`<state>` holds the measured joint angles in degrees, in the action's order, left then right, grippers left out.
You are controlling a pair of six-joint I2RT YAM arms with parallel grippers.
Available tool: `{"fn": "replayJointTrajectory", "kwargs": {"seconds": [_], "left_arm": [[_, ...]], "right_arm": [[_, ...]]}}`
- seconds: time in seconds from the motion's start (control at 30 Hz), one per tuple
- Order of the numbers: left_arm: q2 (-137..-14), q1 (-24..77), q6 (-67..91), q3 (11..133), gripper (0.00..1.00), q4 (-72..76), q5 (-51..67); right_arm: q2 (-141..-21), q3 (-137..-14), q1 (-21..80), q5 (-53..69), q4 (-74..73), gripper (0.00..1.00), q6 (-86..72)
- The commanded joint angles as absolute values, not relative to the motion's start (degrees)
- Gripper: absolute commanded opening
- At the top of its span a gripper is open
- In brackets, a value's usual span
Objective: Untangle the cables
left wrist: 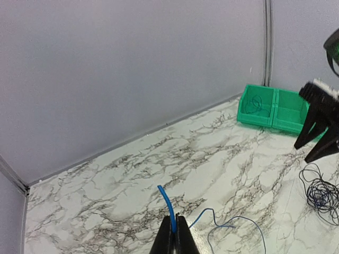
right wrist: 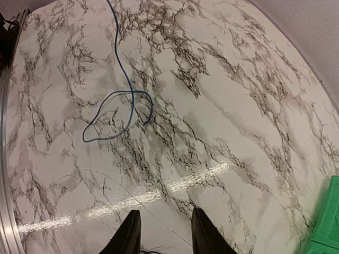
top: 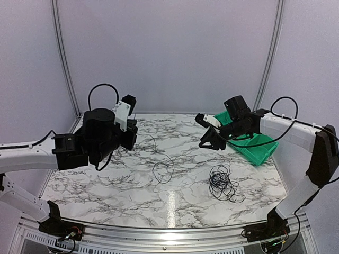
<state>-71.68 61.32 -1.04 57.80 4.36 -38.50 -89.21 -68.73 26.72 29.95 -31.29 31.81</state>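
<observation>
Marble table (top: 106, 196) — my left gripper (left wrist: 174, 227) pinches the blue cable (left wrist: 165, 198), well left of the green bin (top: 254, 145); my right gripper (right wrist: 165, 238) hangs spread, empty — the black tangle (top: 225, 182) lies near the bin's front-left.

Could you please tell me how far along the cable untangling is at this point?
Done: one coiled cable lies in the green bin, and the blue cable trails clear of the black tangle. In hand: the left gripper is shut on the blue cable's end; the right gripper is open and empty. Left: the black tangle is unsorted.
</observation>
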Motion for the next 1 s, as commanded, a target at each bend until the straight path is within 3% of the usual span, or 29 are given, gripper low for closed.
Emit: {"fn": "replayJointTrajectory", "kwargs": {"seconds": [0.0, 0.37, 0.63, 0.97], "left_arm": [[-76.0, 59.7, 4.2, 54.7, 0.0, 13.2, -27.5], [-79.5, 56.6, 12.3, 52.3, 0.0, 21.4, -17.6], [-76.8, 54.8, 13.3, 48.1, 0.0, 25.5, -12.2], [-74.9, 54.8, 12.7, 47.1, 0.0, 25.7, -9.7]], "right_arm": [[-88.9, -71.7, 28.4, 34.7, -33.4, 0.4, 31.5], [-99.7, -81.0, 38.0, 35.2, -33.5, 0.52, 28.5], [-107.6, -86.3, 39.8, 28.8, -25.0, 0.52, 21.7], [-111.7, -88.5, 39.8, 30.1, -21.8, 0.47, 22.2]]}}
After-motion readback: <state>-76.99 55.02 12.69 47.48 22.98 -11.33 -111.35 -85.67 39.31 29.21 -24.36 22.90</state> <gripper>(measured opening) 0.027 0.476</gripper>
